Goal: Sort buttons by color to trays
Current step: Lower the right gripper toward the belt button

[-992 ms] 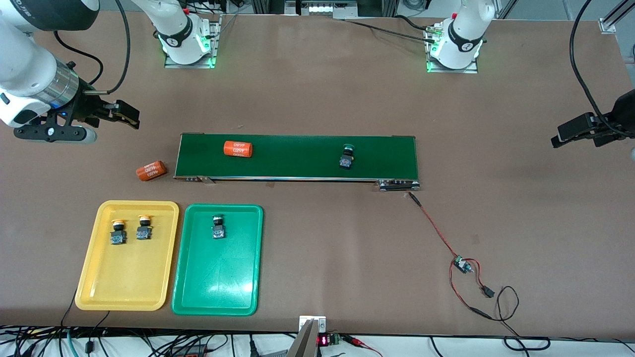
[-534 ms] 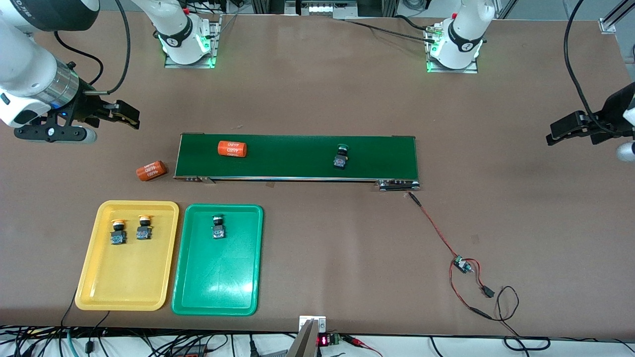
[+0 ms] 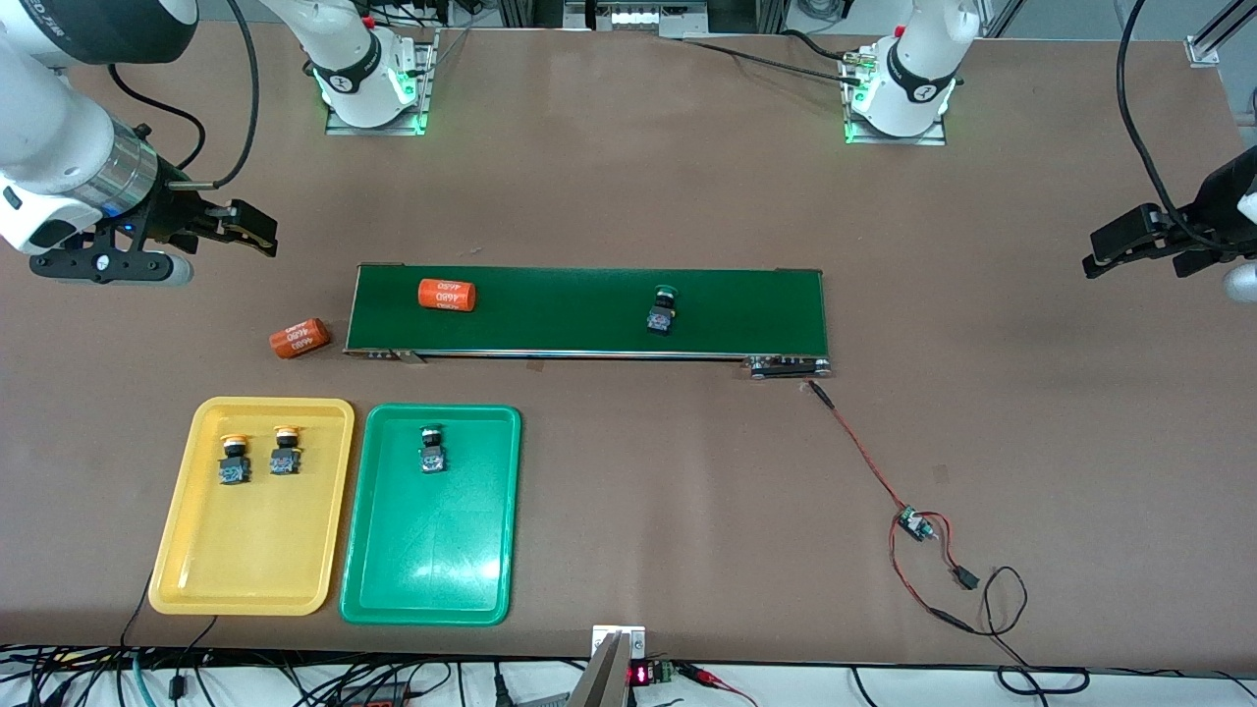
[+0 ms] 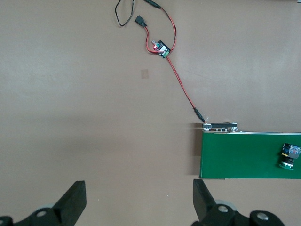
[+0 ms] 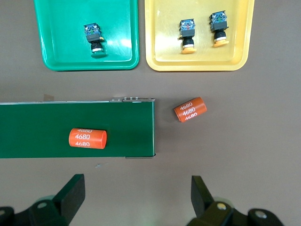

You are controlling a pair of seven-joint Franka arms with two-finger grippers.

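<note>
While both arms wait high over the tabletop (image 3: 628, 187), a green button (image 3: 663, 309) lies on the dark belt (image 3: 589, 312), well apart from either set of fingers. The right gripper (image 3: 257, 228) hangs over bare tabletop by the belt's right-arm end, fingers (image 5: 70, 193) spread and empty. The left gripper (image 3: 1120, 250) hangs over the table's left-arm end, fingers (image 4: 73, 205) spread too. Two yellow buttons (image 3: 257, 455) lie in the yellow tray (image 3: 245, 579), one green button (image 3: 431, 449) in the green tray (image 3: 422, 589). One orange cylinder (image 3: 447, 295) rides the belt; another (image 3: 298, 338) lies just off its end.
</note>
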